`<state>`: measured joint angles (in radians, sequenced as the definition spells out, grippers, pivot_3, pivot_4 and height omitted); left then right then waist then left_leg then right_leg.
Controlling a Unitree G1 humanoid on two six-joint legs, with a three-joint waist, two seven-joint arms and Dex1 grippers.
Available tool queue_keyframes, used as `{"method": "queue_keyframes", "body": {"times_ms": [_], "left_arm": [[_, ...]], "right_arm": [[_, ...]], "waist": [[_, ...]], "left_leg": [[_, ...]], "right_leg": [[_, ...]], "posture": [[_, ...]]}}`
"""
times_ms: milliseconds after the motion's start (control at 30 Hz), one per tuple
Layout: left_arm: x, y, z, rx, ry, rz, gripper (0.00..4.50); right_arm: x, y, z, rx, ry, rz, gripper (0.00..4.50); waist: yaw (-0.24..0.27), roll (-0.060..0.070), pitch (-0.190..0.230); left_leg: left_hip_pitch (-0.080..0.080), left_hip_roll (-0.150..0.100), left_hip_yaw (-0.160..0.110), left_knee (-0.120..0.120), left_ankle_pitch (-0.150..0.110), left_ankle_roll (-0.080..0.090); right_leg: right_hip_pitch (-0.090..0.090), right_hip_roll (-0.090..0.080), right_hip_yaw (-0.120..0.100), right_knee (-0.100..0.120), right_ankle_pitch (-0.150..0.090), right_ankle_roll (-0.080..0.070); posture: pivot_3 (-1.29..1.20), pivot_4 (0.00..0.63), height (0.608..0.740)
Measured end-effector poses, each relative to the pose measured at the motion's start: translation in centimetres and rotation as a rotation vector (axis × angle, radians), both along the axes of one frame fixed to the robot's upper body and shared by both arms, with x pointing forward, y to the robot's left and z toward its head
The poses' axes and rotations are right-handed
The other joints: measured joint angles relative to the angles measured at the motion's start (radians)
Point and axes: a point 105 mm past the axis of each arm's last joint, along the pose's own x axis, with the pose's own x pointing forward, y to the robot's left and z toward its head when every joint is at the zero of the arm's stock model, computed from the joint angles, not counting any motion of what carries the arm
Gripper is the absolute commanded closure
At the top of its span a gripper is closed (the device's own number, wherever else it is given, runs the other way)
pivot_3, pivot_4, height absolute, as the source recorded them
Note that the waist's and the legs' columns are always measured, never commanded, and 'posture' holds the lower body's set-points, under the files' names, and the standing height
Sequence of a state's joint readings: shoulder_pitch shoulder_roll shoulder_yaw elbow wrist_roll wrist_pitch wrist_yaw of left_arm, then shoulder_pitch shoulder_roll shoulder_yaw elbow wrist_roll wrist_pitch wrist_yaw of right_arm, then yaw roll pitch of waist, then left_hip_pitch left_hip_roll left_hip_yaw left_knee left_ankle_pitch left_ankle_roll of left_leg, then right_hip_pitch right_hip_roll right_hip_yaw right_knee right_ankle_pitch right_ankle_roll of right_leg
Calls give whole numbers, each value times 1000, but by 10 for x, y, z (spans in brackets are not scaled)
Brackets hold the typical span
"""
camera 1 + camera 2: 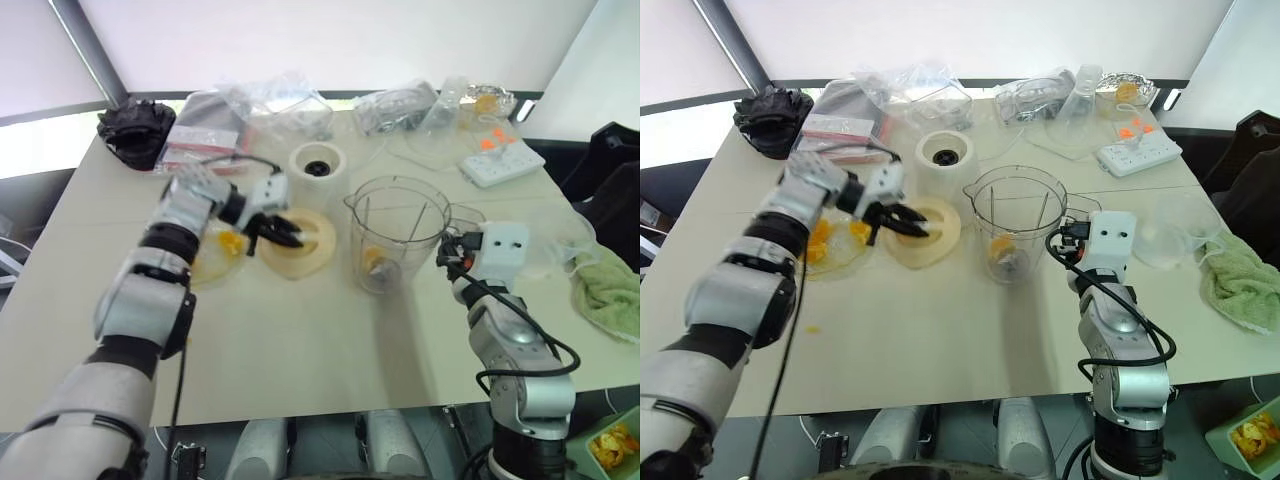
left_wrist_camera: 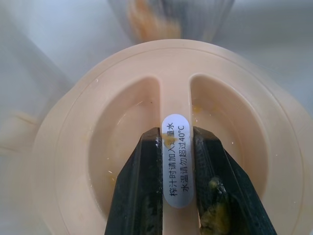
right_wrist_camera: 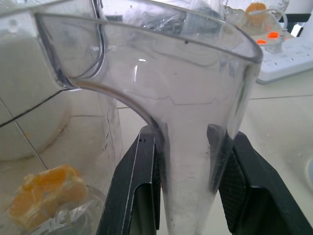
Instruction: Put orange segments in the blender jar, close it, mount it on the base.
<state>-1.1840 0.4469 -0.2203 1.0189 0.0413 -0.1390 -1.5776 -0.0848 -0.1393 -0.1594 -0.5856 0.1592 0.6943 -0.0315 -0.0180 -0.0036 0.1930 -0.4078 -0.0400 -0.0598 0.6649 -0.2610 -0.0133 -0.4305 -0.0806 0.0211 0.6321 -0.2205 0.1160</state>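
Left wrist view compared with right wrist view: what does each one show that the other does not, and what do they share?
The left wrist view has the cream-yellow lid, the left gripper shut on its central ridge, which carries a white printed label.

The right wrist view has the right gripper shut on the handle of the blender jar, and a white power strip behind.

Both show the orange segments in the jar, and the pale table.
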Motion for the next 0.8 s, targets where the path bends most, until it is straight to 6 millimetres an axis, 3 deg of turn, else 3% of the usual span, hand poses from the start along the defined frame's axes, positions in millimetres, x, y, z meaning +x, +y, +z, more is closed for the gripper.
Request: {"method": "queue_keyframes", "body": {"times_ms": [367,467,567,667,800], "left_arm": [[-18,24,97,-67,-54,24,4216],[-20,27,111,-68,-70,29,4216],[-23,21,126,-89,-80,11,4216],[-24,-2,140,-124,-84,-44,4216],[-29,-16,139,-129,-62,-95,4216]], "right_arm": [[-10,16,-13,-32,-60,66,3530],[-10,25,-15,-36,-66,99,3530],[-9,28,-16,-37,-72,107,3530],[-6,37,-15,-45,-82,142,3530],[-2,55,-16,-42,-78,229,3530]], "waist": [[-15,0,0],[-20,0,0],[-21,-1,1],[-20,-3,1],[-33,-2,1]], "left_leg": [[1,1,-1,0,0,0],[1,1,-1,0,0,0],[1,1,-1,0,0,0],[1,1,0,1,0,0],[1,2,-1,-1,0,0]], "right_leg": [[0,1,1,0,0,0],[0,1,0,0,0,0],[0,1,1,0,0,0],[1,1,0,0,0,0],[-2,2,2,1,0,0]], "posture": [[0,150,740],[0,150,740],[0,150,740],[0,150,740],[0,150,740]]}}
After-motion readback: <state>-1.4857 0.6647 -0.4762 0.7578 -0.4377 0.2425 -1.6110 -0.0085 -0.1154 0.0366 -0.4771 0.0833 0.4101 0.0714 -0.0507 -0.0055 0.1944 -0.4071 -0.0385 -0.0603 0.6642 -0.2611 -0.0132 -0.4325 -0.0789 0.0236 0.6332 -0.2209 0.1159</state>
